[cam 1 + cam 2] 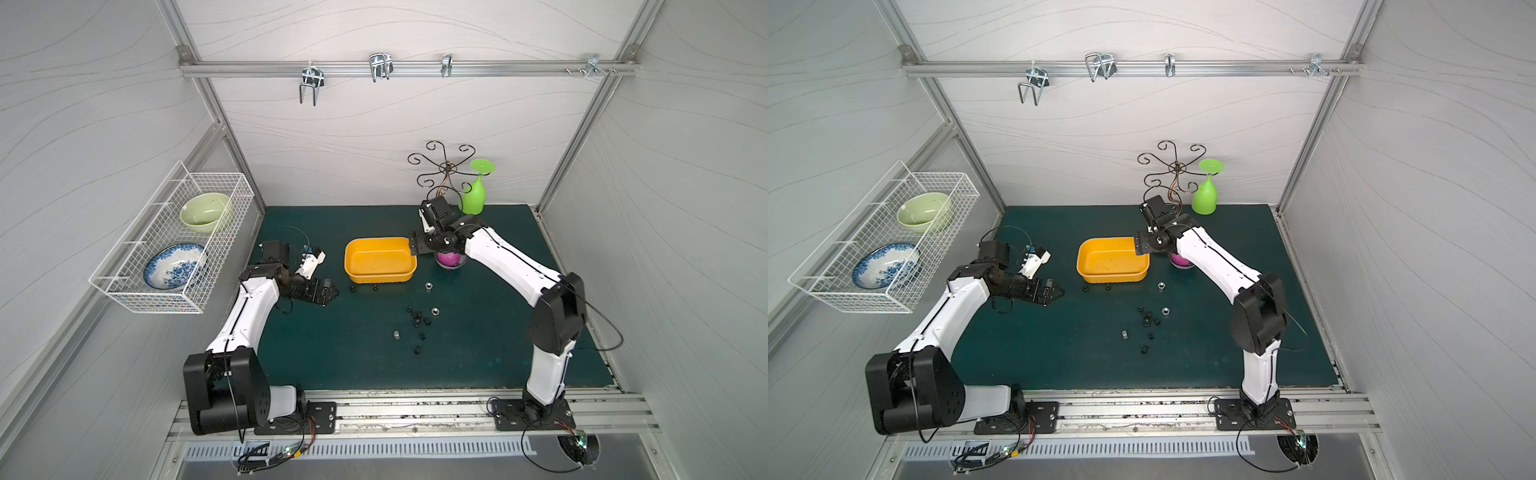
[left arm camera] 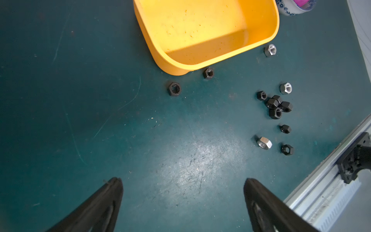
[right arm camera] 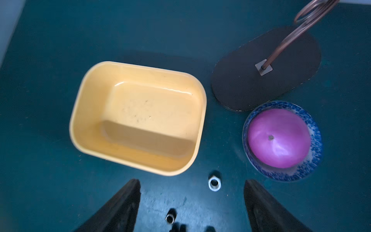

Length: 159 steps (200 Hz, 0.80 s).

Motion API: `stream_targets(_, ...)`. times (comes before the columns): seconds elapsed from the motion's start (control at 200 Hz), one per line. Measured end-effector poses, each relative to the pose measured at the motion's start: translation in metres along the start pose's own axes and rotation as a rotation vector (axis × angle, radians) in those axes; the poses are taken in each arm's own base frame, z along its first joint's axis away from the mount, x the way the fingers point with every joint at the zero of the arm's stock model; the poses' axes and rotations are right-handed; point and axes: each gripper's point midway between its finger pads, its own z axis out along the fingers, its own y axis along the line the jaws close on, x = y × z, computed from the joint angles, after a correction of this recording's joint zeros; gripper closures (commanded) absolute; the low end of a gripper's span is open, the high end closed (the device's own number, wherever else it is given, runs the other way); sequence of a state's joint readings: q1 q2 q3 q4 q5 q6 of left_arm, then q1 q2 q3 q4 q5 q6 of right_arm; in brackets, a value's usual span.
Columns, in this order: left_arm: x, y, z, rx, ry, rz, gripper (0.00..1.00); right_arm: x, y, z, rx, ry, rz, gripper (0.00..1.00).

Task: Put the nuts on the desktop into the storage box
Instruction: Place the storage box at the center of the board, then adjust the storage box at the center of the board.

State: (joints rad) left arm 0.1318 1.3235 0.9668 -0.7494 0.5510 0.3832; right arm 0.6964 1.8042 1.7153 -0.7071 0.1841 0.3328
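- The left gripper [image 1: 330, 293] hangs just over the desktop [image 1: 332, 353], pointing toward the storage box. Its jaws are wide and empty, apparently ready for the two black nuts lying closest.
- The storage box [image 1: 380, 277] sits mid-desktop within reach of both arms. It is a shallow yellow-orange tub with rounded corners, and no nut shows inside it in either wrist view.
- The nuts [image 1: 419, 318] all lie on the desktop. Two black ones sit just beside the box's near wall, a silver one [image 3: 214, 182] lies off its corner, and a tight black cluster with strays lies nearer the rail.
- The right gripper [image 3: 191, 181] hovers at the box's right end, jaws wide and holding nothing, with the silver nut off the box's corner in view between them.
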Motion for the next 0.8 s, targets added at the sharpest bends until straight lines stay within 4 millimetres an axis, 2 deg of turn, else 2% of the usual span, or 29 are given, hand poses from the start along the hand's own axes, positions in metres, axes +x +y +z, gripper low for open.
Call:
stream_targets(0.125,-0.005,0.000,0.011,0.030,-0.075,0.049,0.02,0.025,0.018,-0.042,-0.067,-0.055,-0.060,0.09)
stream_targets(0.23,-0.006,-0.001,0.025,0.063,-0.145,0.100,0.02,0.060,0.032,-0.061,-0.165,-0.090,-0.137,0.03)
stream_targets(0.355,-0.005,-0.004,0.037,0.083,-0.197,0.161,0.02,0.106,0.046,-0.064,-0.260,-0.124,-0.259,0.02)
stream_targets(0.465,-0.015,-0.012,0.043,0.086,-0.236,0.266,0.02,0.128,0.055,-0.053,-0.290,-0.127,-0.334,0.02)
stream_targets(0.555,-0.023,-0.016,0.046,0.083,-0.261,0.337,0.02,0.126,0.052,-0.039,-0.237,-0.121,-0.334,0.01)
stream_targets(0.64,-0.026,-0.017,0.047,0.075,-0.281,0.380,0.02,0.105,0.042,-0.020,-0.134,-0.101,-0.257,0.05)
stream_targets(0.72,-0.024,-0.016,0.048,0.071,-0.284,0.403,0.03,0.079,0.022,0.003,-0.049,-0.091,-0.122,0.09)
stream_targets(0.795,-0.023,-0.017,0.050,0.066,-0.279,0.427,0.04,0.067,-0.003,0.022,0.001,-0.067,0.006,0.14)
